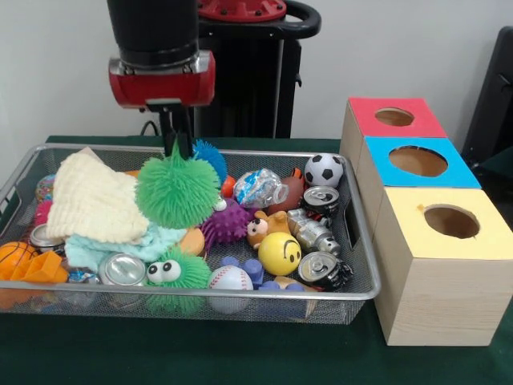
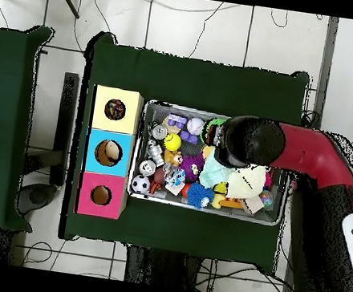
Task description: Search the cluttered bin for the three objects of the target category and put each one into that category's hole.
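My gripper (image 1: 178, 146) hangs over the left half of the wire bin (image 1: 240, 295), shut on the top of a green spiky ball (image 1: 176, 191). The ball hangs just above a cream cloth (image 1: 94, 200) and the clutter. Three wooden boxes with round holes stand beside the bin: red-topped (image 1: 393, 119), blue-topped (image 1: 417, 163) and yellow-topped (image 1: 451, 222). In the overhead view the arm (image 2: 249, 141) covers the held ball and the gripper. There the boxes run yellow (image 2: 115, 110), blue (image 2: 108, 153), red (image 2: 101, 195).
The bin also holds a soccer ball (image 1: 325, 170), a yellow smiley ball (image 1: 280, 253), a baseball (image 1: 230, 278), a purple spiky ball (image 1: 228, 223), a green puff with eyes (image 1: 178, 273) and several crushed cans (image 1: 321, 269). Something dark shows inside the yellow box's hole.
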`<state>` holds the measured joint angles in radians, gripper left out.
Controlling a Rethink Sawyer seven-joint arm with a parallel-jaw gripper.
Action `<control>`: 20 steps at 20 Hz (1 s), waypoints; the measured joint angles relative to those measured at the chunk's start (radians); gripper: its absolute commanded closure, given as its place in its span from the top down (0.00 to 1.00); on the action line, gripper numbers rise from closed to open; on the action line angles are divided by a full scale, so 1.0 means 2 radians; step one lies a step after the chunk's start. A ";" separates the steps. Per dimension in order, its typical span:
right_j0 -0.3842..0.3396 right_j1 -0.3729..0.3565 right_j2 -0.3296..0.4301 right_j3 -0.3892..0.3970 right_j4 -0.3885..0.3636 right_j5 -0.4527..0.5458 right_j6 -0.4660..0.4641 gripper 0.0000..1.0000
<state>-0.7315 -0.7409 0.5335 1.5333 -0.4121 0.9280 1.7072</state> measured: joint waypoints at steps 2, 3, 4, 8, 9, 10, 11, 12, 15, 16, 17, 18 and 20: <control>0.000 -0.008 0.000 -0.007 0.002 0.010 0.000 0.00; 0.000 -0.015 0.000 -0.014 0.004 0.017 0.000 0.00; 0.000 -0.018 0.000 -0.018 0.004 0.020 0.000 0.00; 0.000 -0.020 0.000 -0.033 0.004 0.026 0.000 0.00; 0.000 -0.018 0.000 -0.039 0.005 0.027 0.000 0.00; 0.000 -0.016 0.000 -0.045 0.004 0.028 0.000 0.00; 0.000 -0.013 0.000 -0.052 0.004 0.029 0.000 0.00; -0.001 -0.006 0.000 -0.067 0.004 0.031 0.000 0.00; -0.001 0.001 0.000 -0.080 0.004 0.033 0.000 0.00; -0.003 0.007 0.000 -0.089 0.004 0.033 0.000 0.00; -0.003 0.007 0.000 -0.091 0.004 0.033 0.000 0.00; -0.003 0.008 0.000 -0.092 0.004 0.033 0.000 0.00; -0.003 0.010 0.000 -0.097 0.004 0.035 0.000 0.00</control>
<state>-0.7381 -0.7216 0.5340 1.3391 -0.4037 0.9973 1.7070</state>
